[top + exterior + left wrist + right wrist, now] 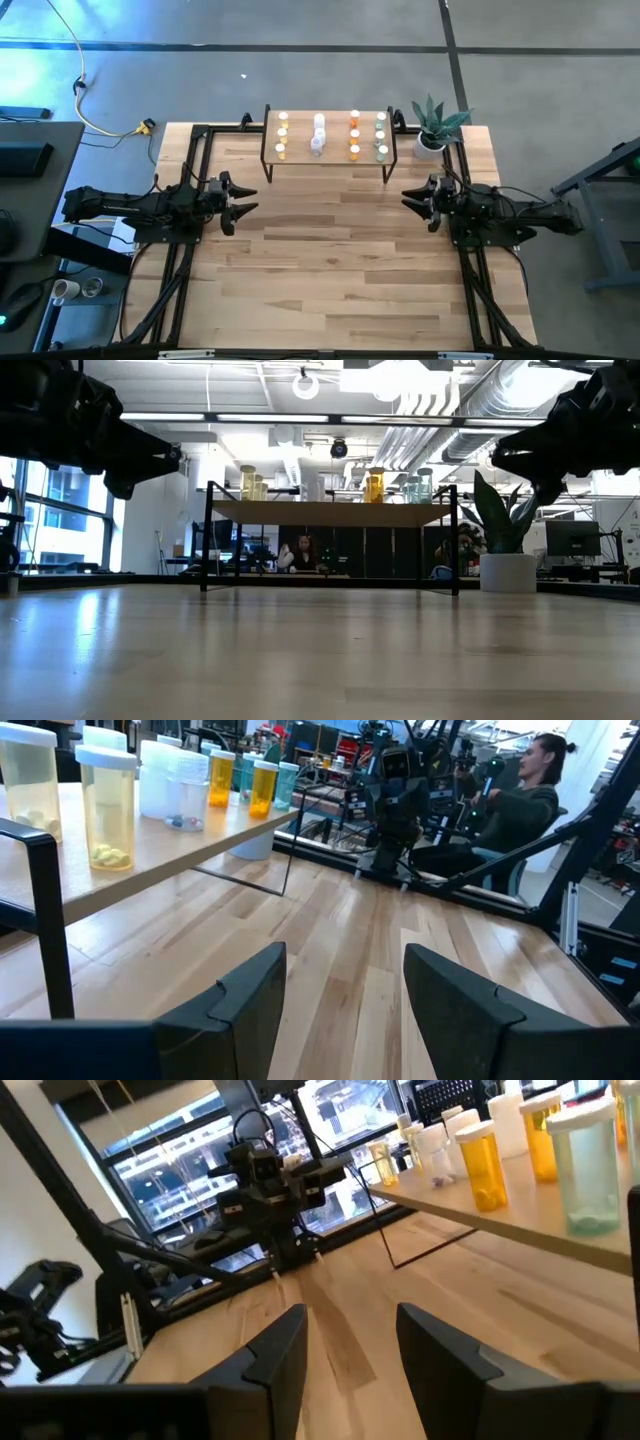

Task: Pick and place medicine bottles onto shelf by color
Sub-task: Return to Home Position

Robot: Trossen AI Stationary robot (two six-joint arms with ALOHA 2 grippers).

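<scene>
The shelf (330,145), a light-wood board on thin black legs, stands at the table's far edge. The medicine bottles stand on it in four rows by color: yellow (282,135), white (318,135), orange (354,135) and pale green (380,135). My left gripper (245,200) hovers level at the table's left, near the shelf's left end, open with nothing between its fingers (250,990). My right gripper (408,197) hovers level at the table's right, below the shelf's right end, open and empty too (352,1315). In the low view both grippers hang above the tabletop.
A potted green plant (435,125) stands at the far right corner beside the shelf. Bare wooden tabletop (330,260) lies between the two arms and toward the near edge. A seated person (520,800) is in the room beyond the table.
</scene>
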